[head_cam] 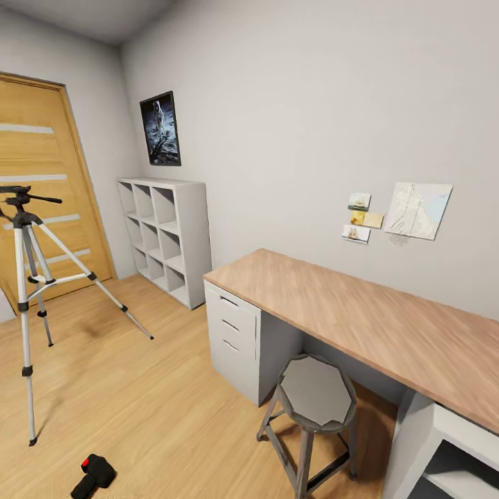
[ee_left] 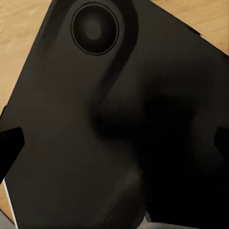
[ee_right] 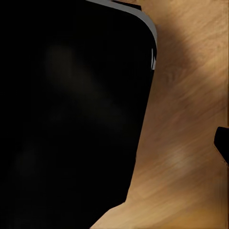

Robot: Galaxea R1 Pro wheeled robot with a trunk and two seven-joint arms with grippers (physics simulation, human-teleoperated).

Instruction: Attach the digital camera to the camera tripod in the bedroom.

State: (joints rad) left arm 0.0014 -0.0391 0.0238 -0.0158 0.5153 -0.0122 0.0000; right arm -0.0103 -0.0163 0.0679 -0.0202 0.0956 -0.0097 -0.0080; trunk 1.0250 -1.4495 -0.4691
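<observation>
The bedroom spreads out in the head view: light plank floor [head_cam: 138,402], a long wood-topped desk [head_cam: 360,319] with a stool [head_cam: 315,398] tucked beside it, white cubby shelves [head_cam: 166,235] and an oak door [head_cam: 41,187]. The camera tripod [head_cam: 28,291] stands upright on the floor before the door, its head bare. The digital camera [head_cam: 93,476] lies on the floor near the tripod's closest foot — well apart from the head it must join. The step in hand looks like the approach; next, one arm must reach down and grasp the camera. The wrist views face dark robot bodywork — whether either gripper is apart or together, I cannot tell.
</observation>
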